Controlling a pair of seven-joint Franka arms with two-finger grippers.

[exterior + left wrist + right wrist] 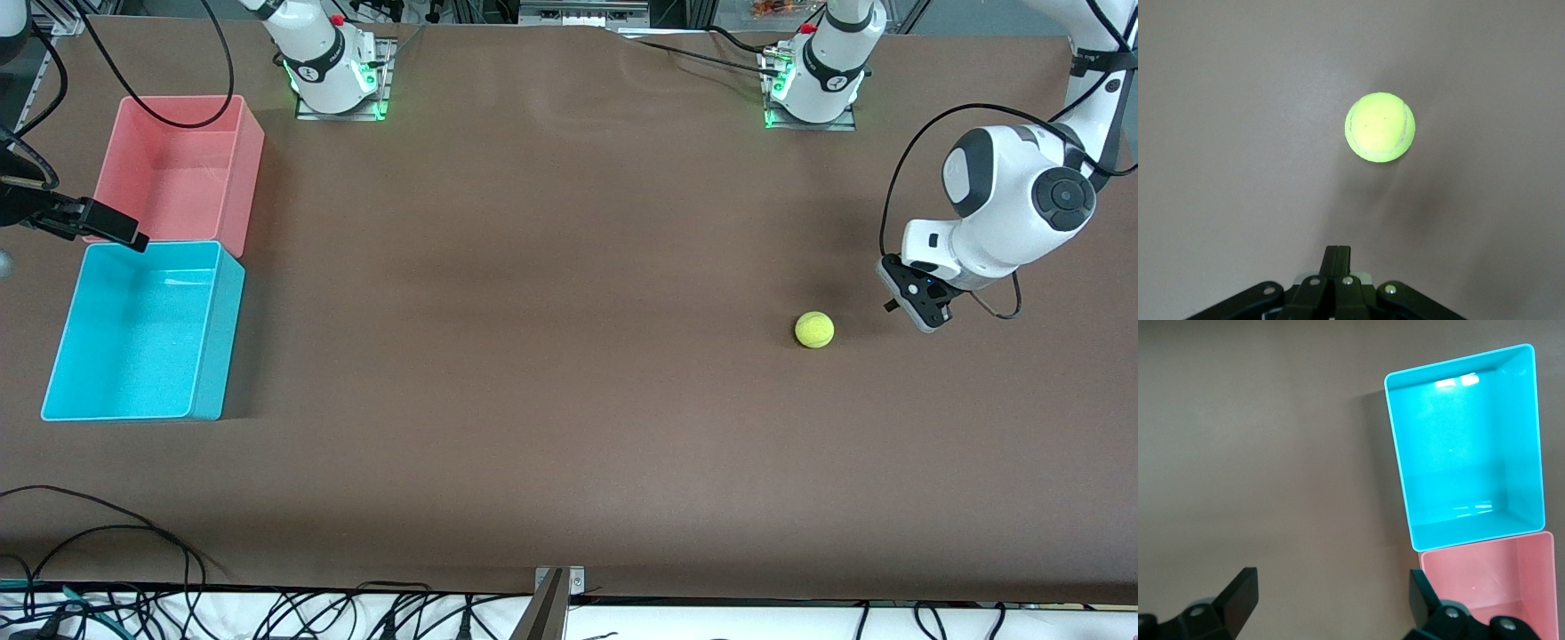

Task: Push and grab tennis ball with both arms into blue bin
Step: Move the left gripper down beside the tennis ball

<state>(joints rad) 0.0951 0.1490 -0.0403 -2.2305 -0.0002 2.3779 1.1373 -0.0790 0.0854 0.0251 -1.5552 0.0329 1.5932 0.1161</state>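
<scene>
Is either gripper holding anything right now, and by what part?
Nothing: left gripper is shut empty beside the tennis ball; right gripper is open.

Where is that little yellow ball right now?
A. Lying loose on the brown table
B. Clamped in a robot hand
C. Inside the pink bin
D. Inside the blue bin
A: the tennis ball lies on the bare table just clear of the left hand, whose fingers are shut on nothing, while the blue bin holds nothing.
</scene>
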